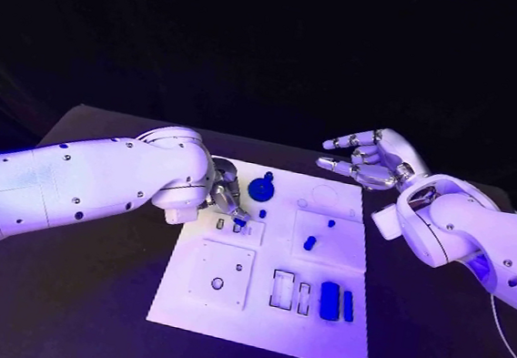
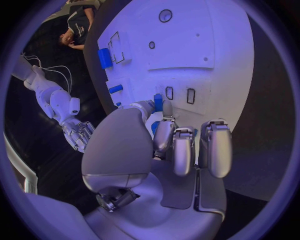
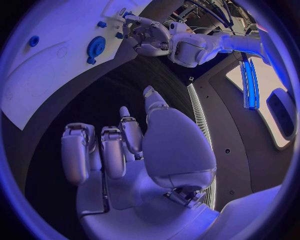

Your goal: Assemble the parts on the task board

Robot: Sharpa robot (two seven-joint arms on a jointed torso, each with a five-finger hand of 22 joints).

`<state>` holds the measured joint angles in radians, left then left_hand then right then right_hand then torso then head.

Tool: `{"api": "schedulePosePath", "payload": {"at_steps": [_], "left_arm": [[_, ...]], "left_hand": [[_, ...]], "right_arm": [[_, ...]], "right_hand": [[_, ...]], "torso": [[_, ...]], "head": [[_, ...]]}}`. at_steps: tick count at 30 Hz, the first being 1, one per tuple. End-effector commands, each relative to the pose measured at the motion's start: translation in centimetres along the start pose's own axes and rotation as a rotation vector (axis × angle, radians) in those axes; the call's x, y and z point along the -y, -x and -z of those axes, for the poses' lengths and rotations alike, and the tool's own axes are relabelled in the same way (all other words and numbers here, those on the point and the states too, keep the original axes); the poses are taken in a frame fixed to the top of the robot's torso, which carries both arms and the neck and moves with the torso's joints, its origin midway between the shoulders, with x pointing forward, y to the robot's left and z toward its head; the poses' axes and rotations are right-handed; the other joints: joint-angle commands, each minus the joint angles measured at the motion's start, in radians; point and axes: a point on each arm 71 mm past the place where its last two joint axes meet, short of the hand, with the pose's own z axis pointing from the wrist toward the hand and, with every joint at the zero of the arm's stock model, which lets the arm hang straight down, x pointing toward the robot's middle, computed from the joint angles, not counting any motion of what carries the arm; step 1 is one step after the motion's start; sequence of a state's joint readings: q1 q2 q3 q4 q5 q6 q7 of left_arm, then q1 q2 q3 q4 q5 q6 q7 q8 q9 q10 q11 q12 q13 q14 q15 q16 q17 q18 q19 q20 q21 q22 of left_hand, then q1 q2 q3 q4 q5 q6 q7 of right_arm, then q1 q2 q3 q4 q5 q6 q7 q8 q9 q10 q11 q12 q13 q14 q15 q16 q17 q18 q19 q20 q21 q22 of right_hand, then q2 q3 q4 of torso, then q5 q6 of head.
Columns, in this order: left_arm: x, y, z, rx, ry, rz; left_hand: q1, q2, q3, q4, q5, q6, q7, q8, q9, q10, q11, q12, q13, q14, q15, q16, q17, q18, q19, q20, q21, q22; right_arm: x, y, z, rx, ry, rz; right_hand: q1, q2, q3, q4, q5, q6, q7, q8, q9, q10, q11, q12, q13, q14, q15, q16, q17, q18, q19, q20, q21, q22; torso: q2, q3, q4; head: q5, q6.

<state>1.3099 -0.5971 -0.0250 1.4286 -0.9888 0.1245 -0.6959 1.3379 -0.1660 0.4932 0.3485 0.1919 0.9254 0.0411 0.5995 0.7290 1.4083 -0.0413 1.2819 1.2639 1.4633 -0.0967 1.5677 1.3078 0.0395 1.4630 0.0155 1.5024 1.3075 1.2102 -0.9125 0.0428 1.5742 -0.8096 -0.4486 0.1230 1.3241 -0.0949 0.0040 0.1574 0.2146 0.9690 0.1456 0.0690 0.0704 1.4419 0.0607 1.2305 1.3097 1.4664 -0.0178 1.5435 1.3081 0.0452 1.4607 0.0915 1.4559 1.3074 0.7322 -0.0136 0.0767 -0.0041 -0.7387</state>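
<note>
The white task board (image 1: pixel 264 328) lies mid-table. My left hand (image 1: pixel 227 197) hovers over its far left part and pinches a small blue part (image 2: pixel 158 102) between thumb and a finger, just above two small rectangular slots (image 2: pixel 169 93). A blue gear (image 1: pixel 264 186) stands right beside that hand, also visible in the right wrist view as the gear (image 3: pixel 95 46) next to the left hand (image 3: pixel 147 35). My right hand (image 1: pixel 368 160) is raised beyond the board's far right corner, fingers apart and holding nothing. Its palm and fingers (image 3: pixel 125 150) hang over bare black table.
Two long blue blocks (image 1: pixel 337 302) stand in the board's near right area, beside empty rectangular slots (image 1: pixel 282 289). A small blue peg (image 1: pixel 310 242) sits on the raised right plate (image 1: pixel 341 247). A square plate with a round hole (image 1: pixel 219 274) lies near left.
</note>
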Motion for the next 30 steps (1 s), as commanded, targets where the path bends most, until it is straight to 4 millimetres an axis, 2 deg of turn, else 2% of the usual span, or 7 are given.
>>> {"api": "schedulePosePath", "payload": {"at_steps": [1,3,9,15,30], "left_arm": [[-0.1,0.0,0.2,0.047,0.001,0.053],[-0.3,0.0,0.2,0.056,0.004,0.057],[-0.7,-0.5,0.1,0.088,0.020,0.050],[-1.0,-1.2,-0.2,0.094,0.031,0.029],[-1.1,-2.0,-0.5,0.063,0.051,-0.029]], "left_hand": [[-0.013,-0.001,0.162,-0.155,-0.004,0.003,-0.010,0.008,0.004,0.007,0.001,0.007,0.003,0.108,0.002,0.003,0.263,-0.012,0.054,0.001,0.001,0.152],[-0.019,-0.003,0.170,-0.160,-0.004,0.003,-0.010,0.009,0.007,0.009,0.001,0.009,0.005,0.108,0.002,0.003,0.263,-0.012,0.055,0.001,0.002,0.153],[-0.028,-0.007,0.182,-0.168,-0.004,0.004,-0.011,0.012,0.012,0.011,0.000,0.012,0.008,0.108,0.001,0.003,0.263,-0.014,0.058,0.001,0.005,0.160],[-0.038,-0.009,0.196,-0.178,-0.004,0.006,-0.012,0.016,0.017,0.013,-0.001,0.013,0.009,0.108,0.000,0.003,0.263,-0.015,0.061,0.000,0.009,0.165],[-0.047,-0.013,0.207,-0.187,-0.005,0.005,-0.012,0.019,0.022,0.014,-0.001,0.013,0.009,0.108,0.000,0.003,0.263,-0.016,0.064,-0.001,0.012,0.171]], "right_arm": [[0.0,-0.2,0.0,-0.021,0.002,0.007],[0.0,-0.2,0.0,-0.021,0.002,0.007],[0.0,-0.1,0.0,-0.021,0.002,0.007],[0.1,-0.1,0.1,-0.021,0.002,0.008],[0.1,-0.1,0.1,-0.023,0.002,0.007]], "right_hand": [[-0.001,0.011,-0.005,0.001,-0.006,0.008,-0.001,-0.001,0.001,-0.002,-0.005,0.003,0.073,0.094,0.000,-0.006,0.224,0.006,-0.003,-0.005,-0.003,0.027],[-0.001,0.011,-0.005,0.001,-0.006,0.008,-0.001,-0.001,0.001,-0.002,-0.005,0.003,0.073,0.094,0.000,-0.006,0.224,0.006,-0.003,-0.005,-0.003,0.027],[-0.001,0.011,-0.005,0.001,-0.006,0.008,-0.001,-0.001,0.001,-0.002,-0.005,0.003,0.073,0.094,0.000,-0.006,0.224,0.006,-0.003,-0.005,-0.003,0.027],[-0.001,0.011,-0.005,0.001,-0.006,0.008,-0.001,-0.001,0.001,-0.002,-0.005,0.003,0.073,0.094,0.000,-0.006,0.224,0.006,-0.003,-0.005,-0.003,0.027],[-0.001,0.011,-0.005,0.001,-0.006,0.008,-0.001,-0.001,0.001,-0.002,-0.005,0.003,0.073,0.094,0.000,-0.006,0.224,0.006,-0.003,-0.005,-0.003,0.027]], "torso": [[-0.003,0.0005,0.0067],[-0.004,0.0015,0.0080],[-0.007,0.0010,0.0136],[-0.005,0.0016,0.0101],[-0.004,0.0022,0.0106]], "head": [[-0.002,-0.004],[-0.002,-0.004],[-0.005,-0.011],[-0.001,-0.011],[-0.002,-0.014]]}}
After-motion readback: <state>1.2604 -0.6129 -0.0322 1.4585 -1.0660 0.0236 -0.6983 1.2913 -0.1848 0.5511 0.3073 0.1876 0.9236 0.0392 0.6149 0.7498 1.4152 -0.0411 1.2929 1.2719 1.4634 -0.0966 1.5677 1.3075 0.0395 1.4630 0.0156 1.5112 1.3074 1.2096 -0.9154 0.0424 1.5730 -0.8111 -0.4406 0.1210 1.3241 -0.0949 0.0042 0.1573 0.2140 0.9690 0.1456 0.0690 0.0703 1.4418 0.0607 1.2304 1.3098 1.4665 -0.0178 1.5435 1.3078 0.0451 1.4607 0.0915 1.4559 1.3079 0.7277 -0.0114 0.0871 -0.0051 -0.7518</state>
